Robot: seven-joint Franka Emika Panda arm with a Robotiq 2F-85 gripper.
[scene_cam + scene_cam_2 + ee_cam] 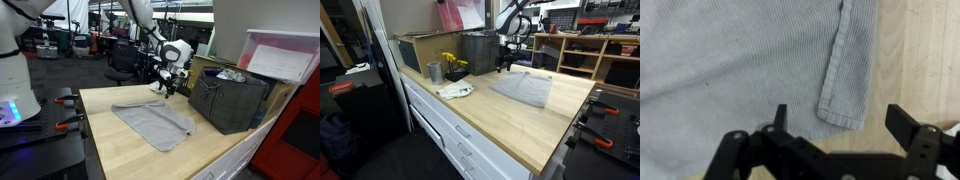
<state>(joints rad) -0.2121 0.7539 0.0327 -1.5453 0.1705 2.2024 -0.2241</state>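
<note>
Grey ribbed cloth [750,60] lies flat on the wooden table [120,140]

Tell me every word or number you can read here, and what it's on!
None can be read. The grey cloth shows no lettering in the wrist view. The dark crate and the pink-rimmed bin show no legible label. Anything on the far shelves is too small and blurred.

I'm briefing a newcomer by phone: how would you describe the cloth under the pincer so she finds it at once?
Start at the light wooden worktop and find the dark crate standing on it. Beside it lies a grey ribbed cloth, spread flat, its hemmed corner under the open pincer. Unlike the boxy crate, it is soft, flat and pale grey.
</note>
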